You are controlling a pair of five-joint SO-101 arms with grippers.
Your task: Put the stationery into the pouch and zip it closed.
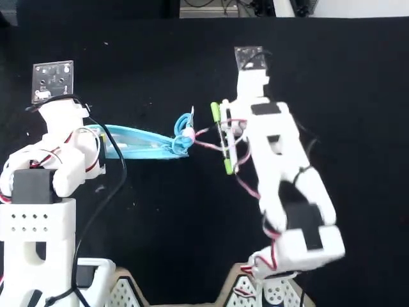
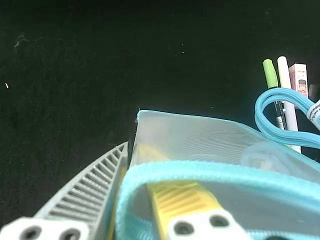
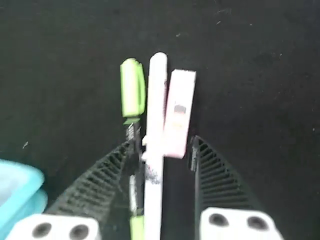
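- Closest to the left wrist lens, my left hand (image 2: 132, 150) is pinching one end of the translucent blue mesh pouch (image 2: 210, 145). One grey ribbed finger (image 2: 95, 185) lies outside the wall, and the other shows yellow through the mesh.
- From that hand the pouch stretches away towards my right hand (image 3: 162, 145), with its turquoise zip edge (image 2: 200, 172) curving across just in front of the left hand.
- At the pouch's far end from the left hand I see a turquoise cord loop (image 2: 280, 115), just beside what the right hand carries.
- That right hand has its fingers either side of a stationery bundle (image 3: 157, 130) of three pieces lying side by side: a green-capped pen (image 3: 132, 92), a white pen (image 3: 157, 85) and a pink rectangular block (image 3: 179, 112). Their ends poke out past the fingertips.
- All three pieces are outside the pouch, beyond its loop end.
- Under both hands is the black counter (image 1: 128, 64). I cannot tell whether the pouch rests on it or hangs above it.
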